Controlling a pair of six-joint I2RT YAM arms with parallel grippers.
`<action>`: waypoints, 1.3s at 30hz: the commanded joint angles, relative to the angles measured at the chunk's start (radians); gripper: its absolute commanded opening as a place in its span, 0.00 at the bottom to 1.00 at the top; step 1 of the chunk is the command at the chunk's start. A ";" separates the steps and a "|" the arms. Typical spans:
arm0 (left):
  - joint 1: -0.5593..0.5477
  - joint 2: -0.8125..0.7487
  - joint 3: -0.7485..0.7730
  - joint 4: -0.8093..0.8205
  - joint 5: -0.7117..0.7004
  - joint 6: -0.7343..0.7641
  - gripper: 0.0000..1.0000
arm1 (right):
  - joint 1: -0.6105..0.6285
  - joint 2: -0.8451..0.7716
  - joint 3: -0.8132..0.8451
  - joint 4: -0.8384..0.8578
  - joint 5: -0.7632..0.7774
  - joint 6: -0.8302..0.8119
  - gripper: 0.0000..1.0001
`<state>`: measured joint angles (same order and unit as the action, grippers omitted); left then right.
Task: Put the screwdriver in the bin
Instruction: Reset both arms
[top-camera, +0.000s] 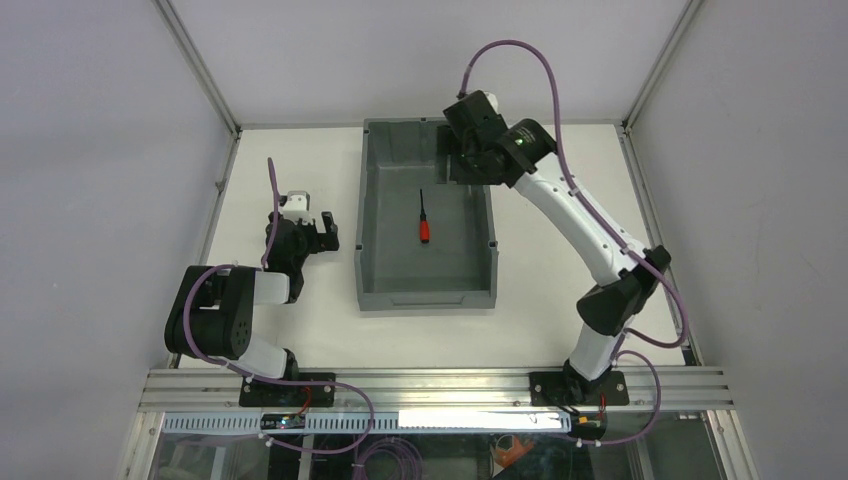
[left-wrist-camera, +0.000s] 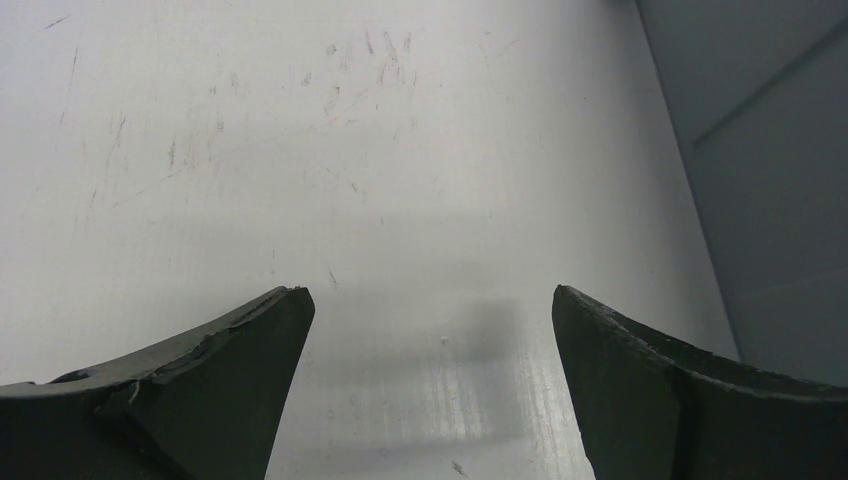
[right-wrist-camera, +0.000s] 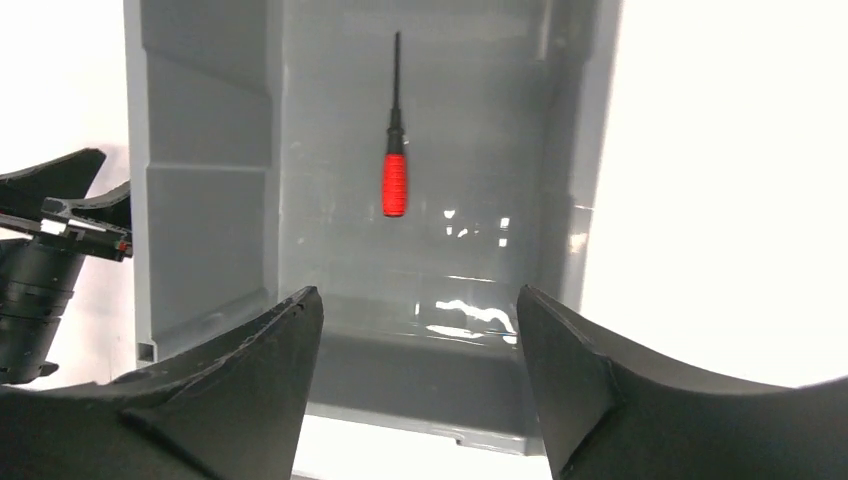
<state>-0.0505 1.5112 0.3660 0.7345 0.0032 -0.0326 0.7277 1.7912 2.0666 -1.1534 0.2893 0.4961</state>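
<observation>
Though left pincer and right pincer both agape, screwdriver alone in bin; flat on floor.

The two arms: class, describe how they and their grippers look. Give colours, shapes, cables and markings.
The left arm and right arm both have white links between bulky black joints, and a purple cable loops along each. A small green light shows near the right wrist. The left gripper and right gripper have dark, curved fingers tapering to blunt tips.
</observation>
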 joint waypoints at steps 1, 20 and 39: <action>0.005 -0.005 0.017 0.066 0.017 0.023 0.99 | -0.041 -0.157 -0.058 0.005 0.083 -0.037 0.76; 0.005 -0.005 0.017 0.066 0.017 0.023 0.99 | -0.305 -0.510 -0.477 0.110 0.106 -0.103 0.92; 0.006 -0.005 0.017 0.067 0.017 0.023 0.99 | -0.440 -0.632 -1.021 0.402 0.016 -0.092 0.99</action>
<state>-0.0505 1.5112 0.3660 0.7345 0.0032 -0.0326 0.2955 1.1915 1.1069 -0.8852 0.3309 0.3992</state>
